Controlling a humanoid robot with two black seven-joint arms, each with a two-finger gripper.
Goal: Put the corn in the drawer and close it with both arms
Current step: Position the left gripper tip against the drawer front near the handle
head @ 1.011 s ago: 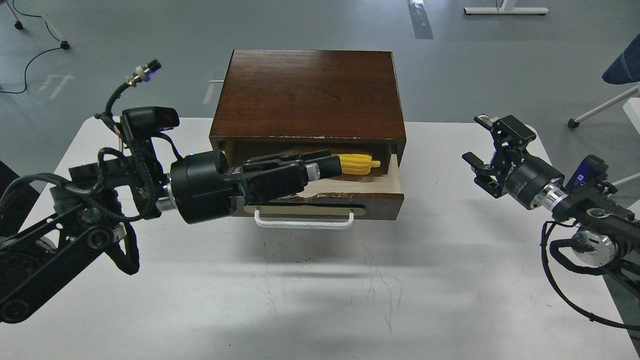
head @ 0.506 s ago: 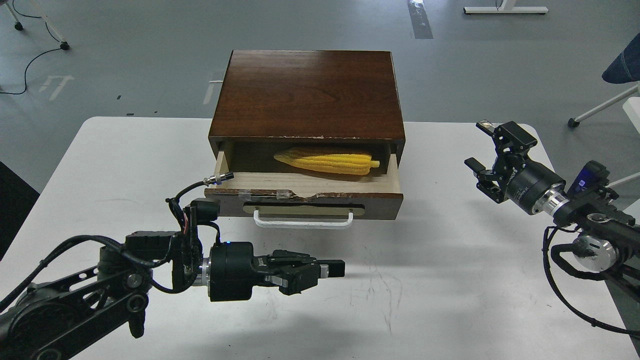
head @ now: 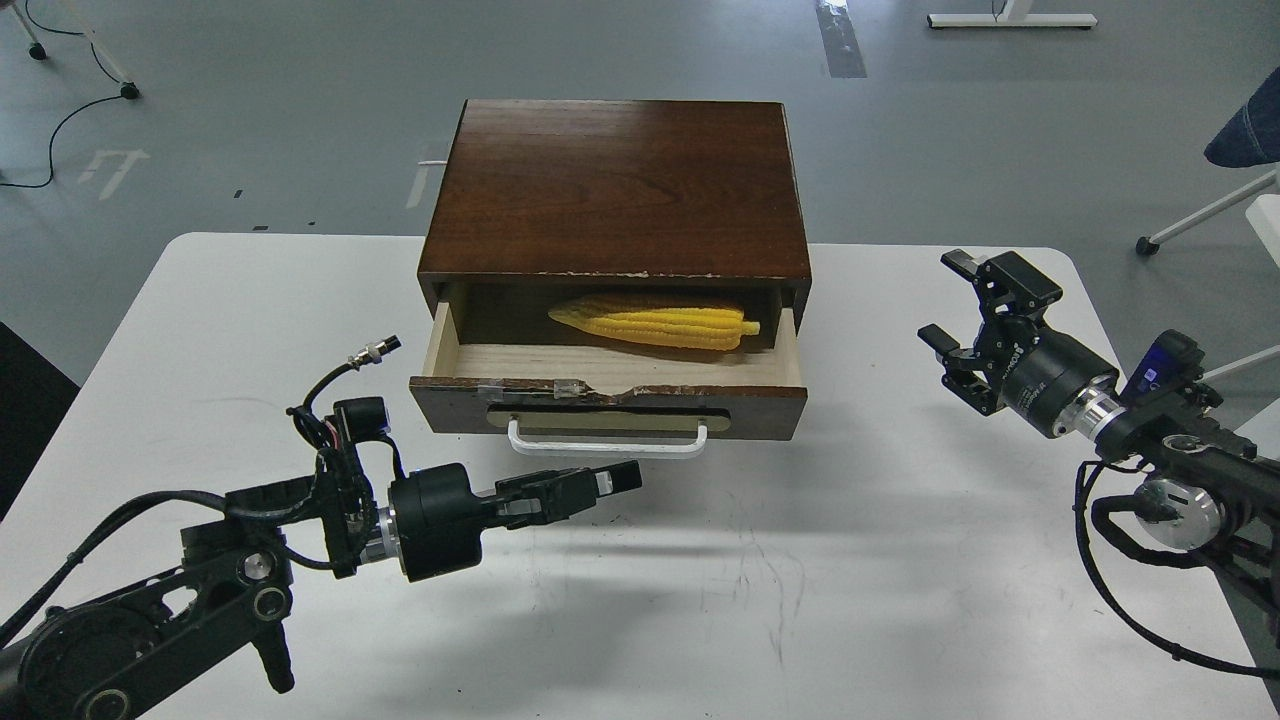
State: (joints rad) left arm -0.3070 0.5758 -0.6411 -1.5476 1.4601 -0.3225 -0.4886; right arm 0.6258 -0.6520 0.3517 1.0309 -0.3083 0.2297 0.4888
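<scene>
Just in front of the drawer, below its white handle, the left gripper hovers with fingers narrowed and empty. Well right of the drawer, the right gripper stands spread wide, holding nothing. The corn lies inside the open drawer, toward its back.

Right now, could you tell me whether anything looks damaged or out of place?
Yes: the drawer's top front edge is chipped, with a notch near the middle and clear tape left of it. The cabinet's front lip shows pale chips. The corn lies inside, intact.
</scene>
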